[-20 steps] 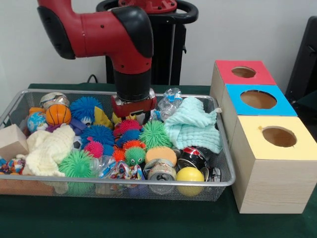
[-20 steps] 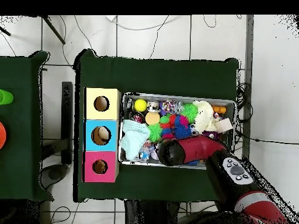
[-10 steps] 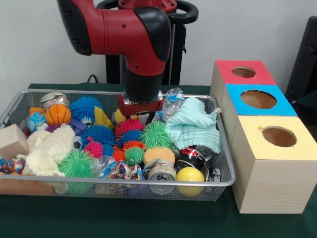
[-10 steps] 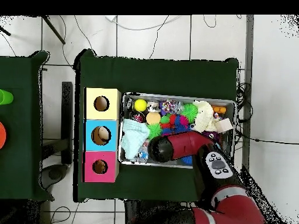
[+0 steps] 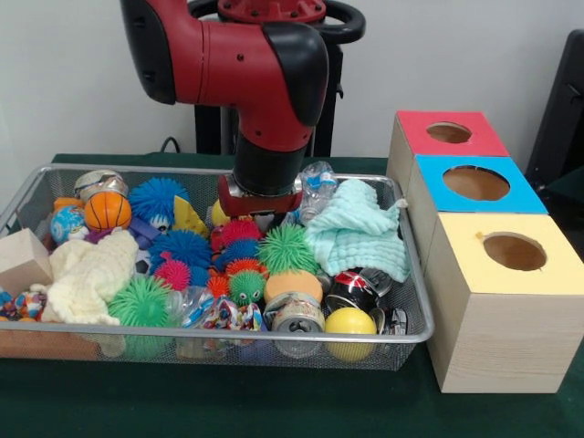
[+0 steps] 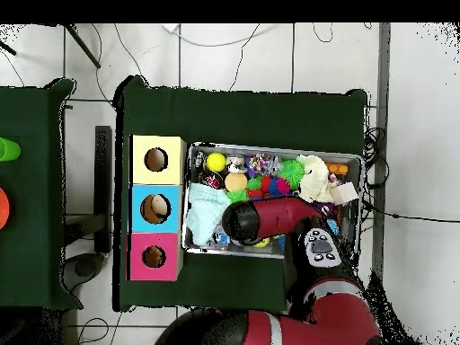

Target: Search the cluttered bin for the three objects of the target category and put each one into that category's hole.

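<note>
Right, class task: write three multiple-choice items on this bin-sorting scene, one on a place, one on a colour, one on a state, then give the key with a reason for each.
1. In the front view, where does the yellow ball lie?
A. at the bin's near rim
B. on the red box
C. on the floor

2. Which colour is the middle box's top?
A. green
B. blue
C. white

3. How does the mint cloth lie?
A. folded flat on the table
B. hanging from the gripper
C. crumpled in the wire bin

Key: 1 A, it sits just behind the front wire rim. 2 B, blue lies between the red top and the yellow top. 3 C, it is bunched at the bin's box-side end.
</note>
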Motion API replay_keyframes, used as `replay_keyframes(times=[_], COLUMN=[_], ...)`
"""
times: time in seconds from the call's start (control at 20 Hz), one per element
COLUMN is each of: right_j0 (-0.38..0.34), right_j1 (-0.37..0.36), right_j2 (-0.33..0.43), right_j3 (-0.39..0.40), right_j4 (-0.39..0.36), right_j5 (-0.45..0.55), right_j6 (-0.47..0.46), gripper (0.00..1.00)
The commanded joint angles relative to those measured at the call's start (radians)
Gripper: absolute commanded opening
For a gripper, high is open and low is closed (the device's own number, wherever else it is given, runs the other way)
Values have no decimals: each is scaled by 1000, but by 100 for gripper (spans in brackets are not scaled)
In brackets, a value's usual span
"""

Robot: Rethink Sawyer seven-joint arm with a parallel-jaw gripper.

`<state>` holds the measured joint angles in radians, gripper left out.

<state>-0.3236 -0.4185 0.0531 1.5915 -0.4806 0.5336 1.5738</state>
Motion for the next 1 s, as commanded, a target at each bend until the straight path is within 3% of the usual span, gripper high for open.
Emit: replay_keyframes(times=[0.05,0.6,1.0], right_j0=[53,53,-51], right_j1=[53,105,129], right_j2=[25,19,118], right_j3=[-184,-298,-354], right_j4=[143,217,202], right_j5=[-35,65,133], right_j6=[295,189,-26], gripper=[100,100,100])
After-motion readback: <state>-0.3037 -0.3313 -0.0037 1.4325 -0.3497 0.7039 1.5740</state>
